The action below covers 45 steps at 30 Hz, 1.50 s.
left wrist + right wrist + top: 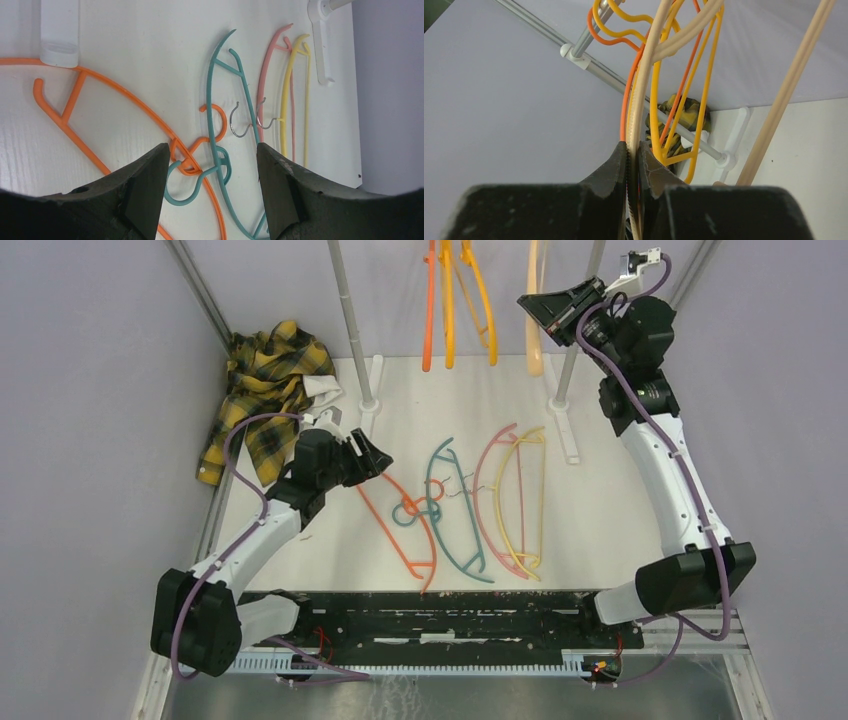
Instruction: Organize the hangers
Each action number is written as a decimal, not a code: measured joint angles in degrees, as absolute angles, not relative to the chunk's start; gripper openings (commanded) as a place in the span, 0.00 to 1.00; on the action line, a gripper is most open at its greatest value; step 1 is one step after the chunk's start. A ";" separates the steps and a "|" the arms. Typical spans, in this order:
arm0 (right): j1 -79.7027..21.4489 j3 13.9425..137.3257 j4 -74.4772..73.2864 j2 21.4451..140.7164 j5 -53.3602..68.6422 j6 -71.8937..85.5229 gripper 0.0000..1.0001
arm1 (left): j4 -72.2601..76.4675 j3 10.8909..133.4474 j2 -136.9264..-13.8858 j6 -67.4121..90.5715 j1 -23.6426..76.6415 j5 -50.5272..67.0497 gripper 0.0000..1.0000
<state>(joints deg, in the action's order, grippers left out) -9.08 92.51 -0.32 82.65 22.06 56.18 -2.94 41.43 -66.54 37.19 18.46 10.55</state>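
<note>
White worktop [600, 500] held the orange hanger [80, 72], lying eleven-to-five, at five o'clock of the spread left tool [378, 455], while the right tool [633, 147] clamped a pale hanger [535, 350].

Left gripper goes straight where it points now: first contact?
Probably the interlocked hooks of the orange hanger and teal hanger, framed between the left gripper's open fingers; depth unclear.

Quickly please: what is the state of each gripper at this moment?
Left gripper: open, holding nothing, above the tangled orange hanger and teal hanger.
Right gripper: closed on the pale hanger.
</note>
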 measured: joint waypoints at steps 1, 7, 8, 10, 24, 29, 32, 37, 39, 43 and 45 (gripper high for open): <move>-9.06 92.88 0.36 83.24 22.06 56.75 0.01 | -2.92 41.43 -66.72 37.19 18.46 10.57 0.71; -8.97 95.26 1.08 86.50 22.00 58.43 0.01 | -2.87 41.43 -67.16 37.17 18.46 10.57 0.71; -8.97 95.57 1.13 87.07 21.98 58.57 0.01 | -2.90 41.43 -67.26 37.19 18.46 10.57 0.71; -8.97 95.64 1.21 87.99 21.96 58.78 0.01 | -2.85 41.43 -67.53 37.19 18.46 10.57 0.71; -9.41 98.10 0.58 93.67 25.89 57.54 0.02 | -2.50 41.41 -68.53 37.17 18.46 10.55 0.71; -10.48 99.79 -1.19 95.55 29.39 54.63 0.02 | -2.44 41.41 -69.78 37.17 18.46 10.57 0.71; -10.76 99.79 -2.09 95.81 31.22 53.15 0.03 | -2.39 41.41 -69.89 37.17 18.46 10.55 0.71; -11.00 99.88 -2.68 96.44 33.76 51.18 0.03 | -1.80 41.41 -70.28 37.17 18.46 10.55 0.71; -11.05 100.47 -2.94 97.21 34.46 50.11 0.03 | -1.45 41.41 -70.65 37.19 18.46 10.55 0.71; -11.51 102.35 -4.16 98.74 35.90 48.49 0.19 | -1.19 41.41 -71.31 37.19 18.46 10.55 0.71; -11.66 102.45 -4.45 98.91 36.03 48.01 0.35 | -1.13 41.41 -71.48 37.17 18.46 10.57 0.71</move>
<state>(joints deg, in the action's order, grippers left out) -11.66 102.45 -4.45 98.91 36.03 48.01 -1.13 41.41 -71.48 37.17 18.46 10.57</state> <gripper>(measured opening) 0.171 0.711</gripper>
